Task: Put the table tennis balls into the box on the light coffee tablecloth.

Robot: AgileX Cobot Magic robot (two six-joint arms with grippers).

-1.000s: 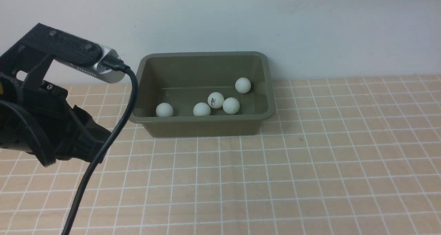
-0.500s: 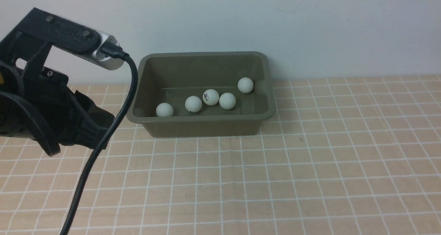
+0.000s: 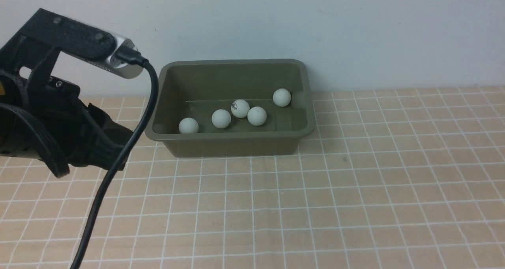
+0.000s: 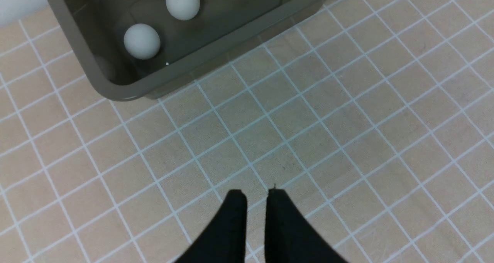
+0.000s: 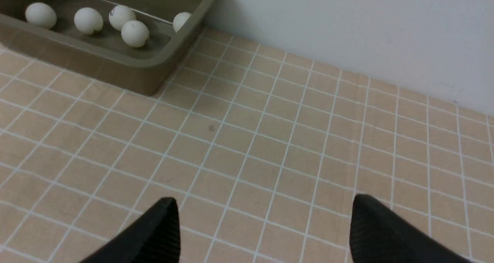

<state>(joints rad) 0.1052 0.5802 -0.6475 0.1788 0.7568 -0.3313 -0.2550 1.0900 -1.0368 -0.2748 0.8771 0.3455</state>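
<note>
- Left arm [image 3: 47, 135]: black, at the left edge of the front view, carrying a wrist camera with a black cable [image 3: 118, 170].
- Left gripper [image 4: 255, 193]: jaws drawn nearly together with a thin slit between, holding nothing, over bare cloth near the box's corner.
- Box [image 3: 232, 137]: olive-green, no lid, on the light coffee tablecloth [image 3: 355, 202], against the white wall [image 3: 355, 32].
- Table tennis balls [image 3: 221, 118]: five, all inside the box; three clustered mid-floor, one towards each end.
- Right gripper [image 5: 263, 199]: jaws spread wide, empty, above cloth well apart from the box.
</note>
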